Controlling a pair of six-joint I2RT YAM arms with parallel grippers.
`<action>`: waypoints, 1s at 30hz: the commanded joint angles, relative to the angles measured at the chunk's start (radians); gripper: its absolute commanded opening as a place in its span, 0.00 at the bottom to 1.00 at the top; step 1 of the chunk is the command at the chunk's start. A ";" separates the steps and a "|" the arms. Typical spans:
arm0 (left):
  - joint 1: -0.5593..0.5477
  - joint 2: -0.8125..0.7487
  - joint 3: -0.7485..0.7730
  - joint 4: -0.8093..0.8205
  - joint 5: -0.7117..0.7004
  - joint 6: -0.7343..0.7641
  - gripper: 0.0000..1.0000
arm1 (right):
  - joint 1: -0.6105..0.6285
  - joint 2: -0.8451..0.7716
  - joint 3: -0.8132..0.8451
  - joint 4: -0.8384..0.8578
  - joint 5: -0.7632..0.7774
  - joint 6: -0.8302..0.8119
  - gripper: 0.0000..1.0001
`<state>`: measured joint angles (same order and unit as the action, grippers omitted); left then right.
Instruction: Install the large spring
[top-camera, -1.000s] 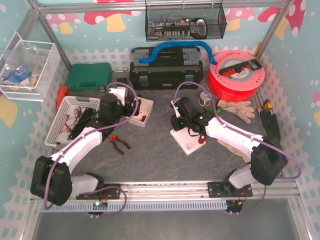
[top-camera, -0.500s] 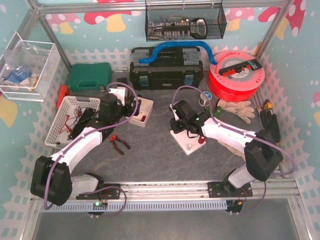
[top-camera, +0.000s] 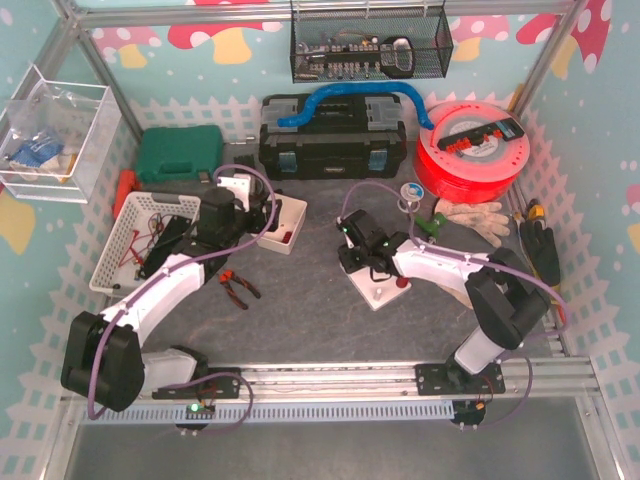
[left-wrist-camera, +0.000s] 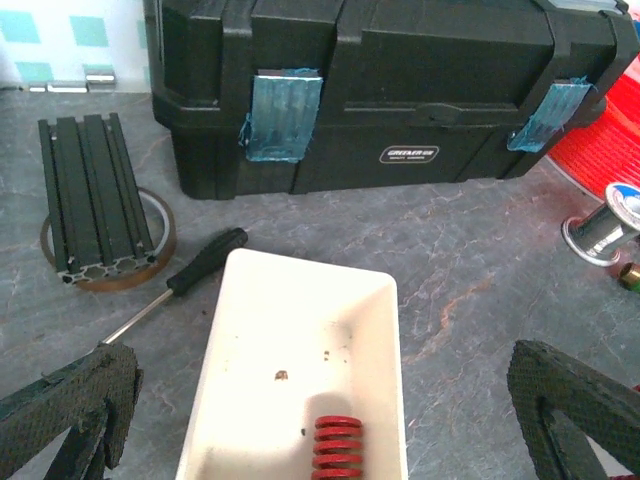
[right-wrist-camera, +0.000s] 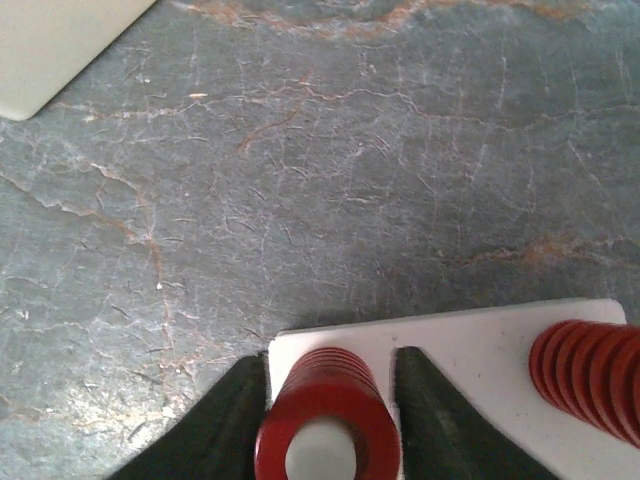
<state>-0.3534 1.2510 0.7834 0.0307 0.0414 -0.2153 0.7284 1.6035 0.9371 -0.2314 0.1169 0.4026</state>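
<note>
Two things stand out against a second ago: the right arm (top-camera: 440, 262) has folded its elbow in toward the middle of the worktop (top-camera: 300, 330) and lowered its wrist over the left corner of the white plate (top-camera: 380, 290), while the left arm (top-camera: 170, 285) has not moved at all. The wrist view shows what that shift was for. The right jaws are opening around a red spring (right-wrist-camera: 328, 405), one finger on each side, and the spring stands upright on the near corner of the plate. A pale spot shows down the middle of its coil; whether that is a peg or just the plate seen through it, I cannot tell. A second red spring (right-wrist-camera: 590, 375) stands on the same plate, near but not touching. I take the one between the jaws to be the large spring, so the job looks close to done: it has been brought to its corner, and what seems left is to finish letting go. The left jaws hang wide open above a white tray (left-wrist-camera: 260, 380) by the black toolbox, gripping nothing, with a spare spring (left-wrist-camera: 337, 450) lying in the tray's near end.
</note>
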 joint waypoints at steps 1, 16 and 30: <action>0.006 0.001 0.017 -0.032 -0.021 -0.016 0.99 | 0.006 -0.022 -0.010 0.030 0.044 0.015 0.43; 0.069 0.113 0.117 -0.186 0.080 -0.094 0.87 | 0.005 -0.313 0.050 -0.189 0.079 0.075 0.75; 0.087 0.437 0.411 -0.539 0.315 0.062 0.38 | 0.005 -0.424 0.048 -0.285 0.140 0.162 0.96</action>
<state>-0.2687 1.6348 1.1435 -0.3832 0.2726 -0.1955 0.7284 1.1988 0.9749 -0.4667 0.2256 0.5400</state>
